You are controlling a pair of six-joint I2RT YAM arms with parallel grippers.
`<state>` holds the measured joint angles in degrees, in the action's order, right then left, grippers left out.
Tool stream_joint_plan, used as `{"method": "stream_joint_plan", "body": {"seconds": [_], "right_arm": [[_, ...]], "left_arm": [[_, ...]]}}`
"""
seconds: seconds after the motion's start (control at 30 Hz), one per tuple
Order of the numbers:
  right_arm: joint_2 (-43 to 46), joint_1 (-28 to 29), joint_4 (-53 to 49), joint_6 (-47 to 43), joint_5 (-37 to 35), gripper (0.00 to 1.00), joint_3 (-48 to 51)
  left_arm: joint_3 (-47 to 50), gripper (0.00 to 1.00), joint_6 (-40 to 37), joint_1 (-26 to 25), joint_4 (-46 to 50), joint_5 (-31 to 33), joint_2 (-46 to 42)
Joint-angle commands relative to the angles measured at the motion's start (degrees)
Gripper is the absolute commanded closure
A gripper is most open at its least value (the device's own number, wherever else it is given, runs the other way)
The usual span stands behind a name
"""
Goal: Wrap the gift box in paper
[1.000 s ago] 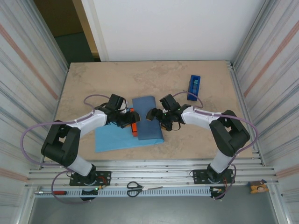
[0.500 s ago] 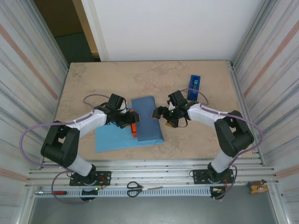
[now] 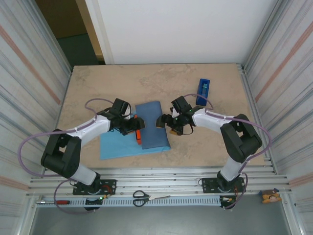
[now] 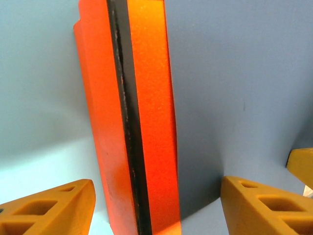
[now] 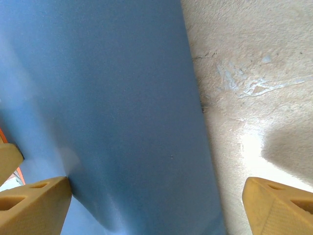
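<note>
Top view: the paper (image 3: 117, 146) lies flat on the table (image 3: 107, 88) with 1 darker flap folded over the gift box (image 3: 139, 135), whose orange left edge pokes out. So it's an early stage, with the other flap, the ends and any taping left to do; the tape dispenser (image 3: 203, 91) sits well apart. The left gripper (image 3: 134, 126) is at that orange edge and the right gripper (image 3: 165, 122) by the flap's right side. Compared with half a second ago, the right one has come back in toward the flap. Left wrist view: its 2 fingers (image 4: 49, 208) are spread either side of the box edge, not pinching. Right wrist view: fingers (image 5: 34, 208) are wide apart, straddling the paper's edge and holding nothing.
</note>
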<state>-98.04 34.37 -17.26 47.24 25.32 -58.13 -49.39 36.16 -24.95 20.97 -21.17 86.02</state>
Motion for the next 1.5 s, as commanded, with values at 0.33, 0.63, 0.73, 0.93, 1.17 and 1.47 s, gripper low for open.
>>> {"method": "stream_joint_plan", "body": {"seconds": [0.33,0.63,0.73,0.93,1.17,1.47], "right_arm": [[-2.3,1.2,-4.2,-1.3,-1.7,0.11,-1.5],[-2.2,1.4,-3.6,0.6,-1.1,0.09,-2.1],[-2.0,1.6,-2.6,1.8,-1.3,0.09,-1.8],[-0.7,1.5,-2.5,1.2,-1.4,0.08,-2.2],[3.3,-2.6,-2.3,-3.9,-0.4,0.03,-3.7],[-3.8,-5.3,-5.2,-6.8,2.0,0.08,-11.8]], "left_arm": [[1.6,0.3,-0.7,0.8,-1.8,-0.8,0.7],[3.9,0.47,0.9,0.7,-3.1,-0.3,-0.3],[4.5,0.49,1.5,0.7,-3.8,-0.5,-0.5],[5.9,0.51,2.6,0.7,-2.9,1.5,-0.7],[5.6,0.52,1.3,0.7,-1.9,2.0,-0.4],[4.6,0.54,1.5,0.6,-1.9,1.1,0.7]]}}
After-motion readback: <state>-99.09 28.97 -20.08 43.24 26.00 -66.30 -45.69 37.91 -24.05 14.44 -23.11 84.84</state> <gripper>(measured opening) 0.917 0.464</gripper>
